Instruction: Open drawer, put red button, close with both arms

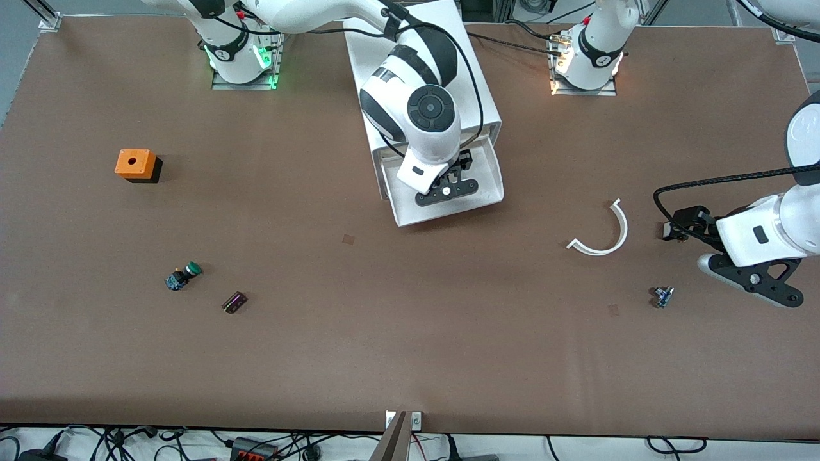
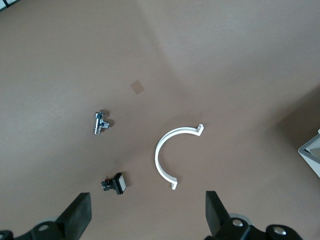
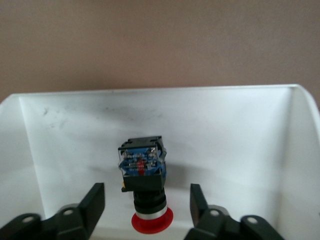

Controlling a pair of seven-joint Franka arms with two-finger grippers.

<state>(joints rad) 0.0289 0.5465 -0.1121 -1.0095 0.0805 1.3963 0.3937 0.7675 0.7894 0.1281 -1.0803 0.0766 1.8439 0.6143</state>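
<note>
Red plastic cap, black collar, blue-and-black terminal block: the red button point(image 3: 146, 192) lies on the floor of the open white drawer point(image 1: 490, 192), at centre frame in the front view, where the wrist hides it. In the right wrist view it rests between the fingers point(image 3: 93, 202) of the right gripper point(image 3: 146, 210), which stand apart and clear of it on both sides. I judge it light, rigid and smooth-sided, likely to roll on its round cap; the squarer black body is where I would take hold, not the cap or the exposed terminals.

At the right edge of the front view the left gripper point(image 1: 756, 282) waits over the counter point(image 1: 410, 358), fingers wide apart and empty. A white curved clip point(image 1: 605, 234) and a small metal fitting point(image 1: 663, 296) lie near it. The green button point(image 1: 182, 275) sits at lower left.
</note>
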